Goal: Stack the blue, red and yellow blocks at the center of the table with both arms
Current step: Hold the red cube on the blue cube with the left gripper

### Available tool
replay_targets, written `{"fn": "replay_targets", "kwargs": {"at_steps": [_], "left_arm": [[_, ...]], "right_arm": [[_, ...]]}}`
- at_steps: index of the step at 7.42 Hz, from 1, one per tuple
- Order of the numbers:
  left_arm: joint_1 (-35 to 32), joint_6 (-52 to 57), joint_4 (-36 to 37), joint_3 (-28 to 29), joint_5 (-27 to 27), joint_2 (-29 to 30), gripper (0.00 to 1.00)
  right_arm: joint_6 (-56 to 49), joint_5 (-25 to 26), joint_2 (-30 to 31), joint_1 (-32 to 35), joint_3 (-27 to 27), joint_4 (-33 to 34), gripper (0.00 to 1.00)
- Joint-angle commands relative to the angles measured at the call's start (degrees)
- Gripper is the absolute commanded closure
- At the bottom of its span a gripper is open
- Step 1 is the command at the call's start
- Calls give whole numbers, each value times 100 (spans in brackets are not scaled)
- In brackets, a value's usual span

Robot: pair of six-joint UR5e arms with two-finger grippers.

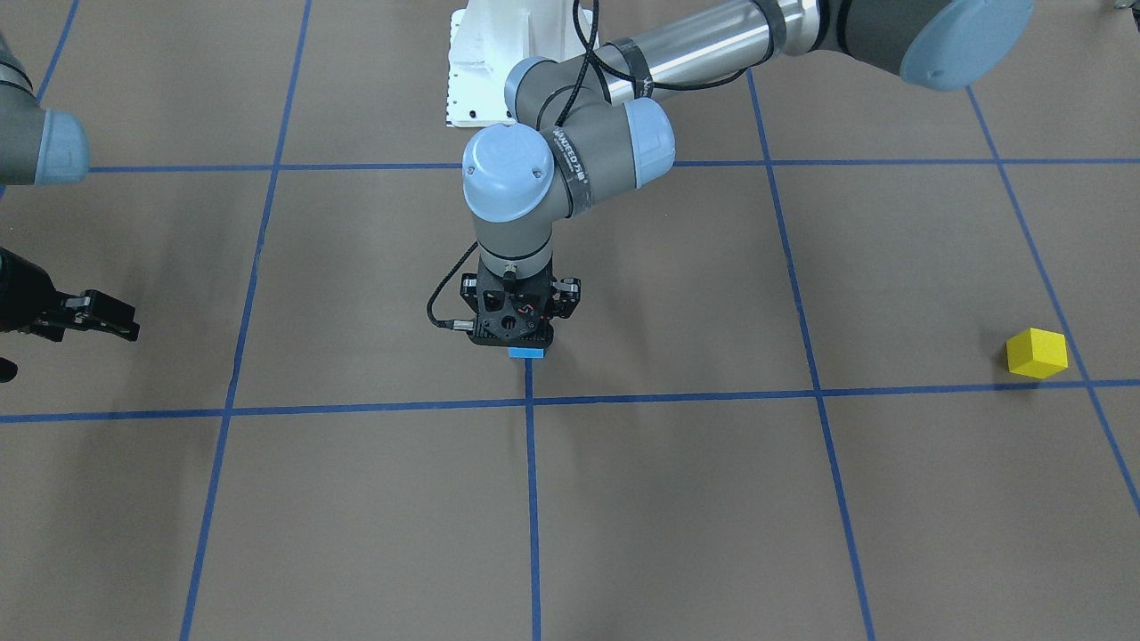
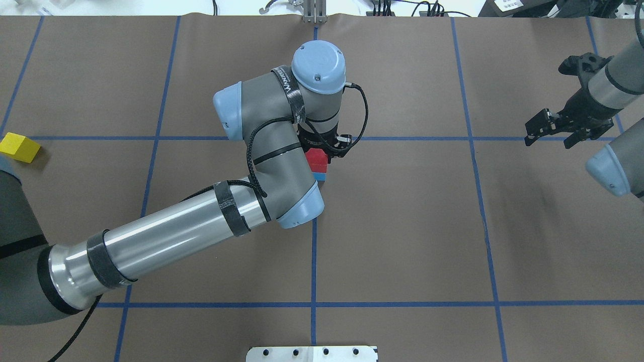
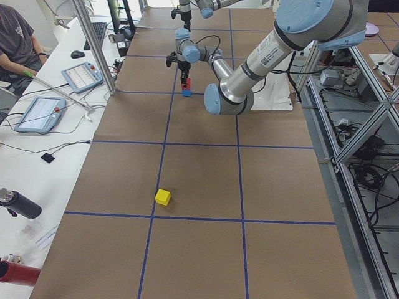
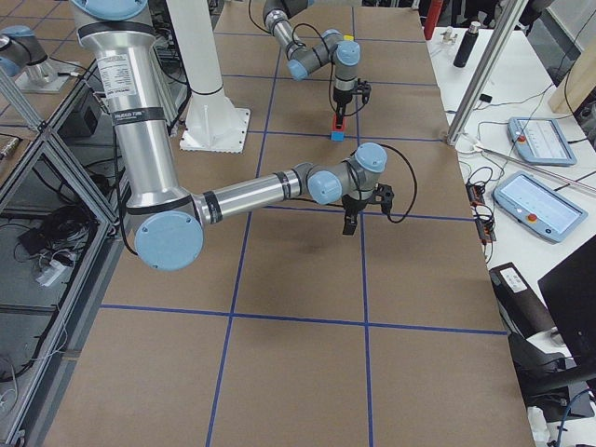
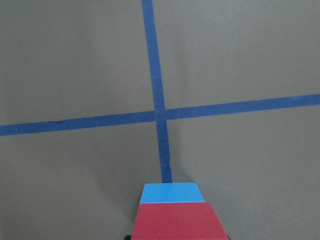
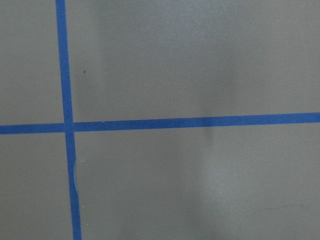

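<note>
**Red on blue: stack at step two**

The left end effector point(image 1: 514, 331) sits over the red block point(image 2: 317, 157), stacked on the blue block point(image 2: 320, 176) at the counter's point(image 1: 677, 499) centre crossing; it is still clamped on the red block. The right end effector point(image 2: 549, 134) hangs empty, jaws apart. Next, likely: fetch the yellow block point(image 1: 1037, 352), well off leftward.

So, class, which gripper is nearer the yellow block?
Left. The left gripper is over the red block at the centre, with the yellow block out on its own side; the right gripper hangs farther off, past the centre on the opposite side.
</note>
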State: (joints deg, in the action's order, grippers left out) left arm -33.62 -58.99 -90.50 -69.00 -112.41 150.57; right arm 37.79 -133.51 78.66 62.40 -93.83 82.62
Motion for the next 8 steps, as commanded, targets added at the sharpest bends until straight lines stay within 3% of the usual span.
{"fn": "replay_targets", "kwargs": {"at_steps": [1,2,6,8], "left_arm": [[31,1,-3,0,9,-2,8],[31,1,-3,0,9,-2,1],[22,19,23,-52,9,-2,1],[-144,80,363,-873,-43,-333,1]], "right_arm": [[9,0,-17,0,5,0,0],[9,0,-18,0,5,0,0],[26,0,-26,0,-4,0,0],[17,0,-18,9,-13,0,0]]}}
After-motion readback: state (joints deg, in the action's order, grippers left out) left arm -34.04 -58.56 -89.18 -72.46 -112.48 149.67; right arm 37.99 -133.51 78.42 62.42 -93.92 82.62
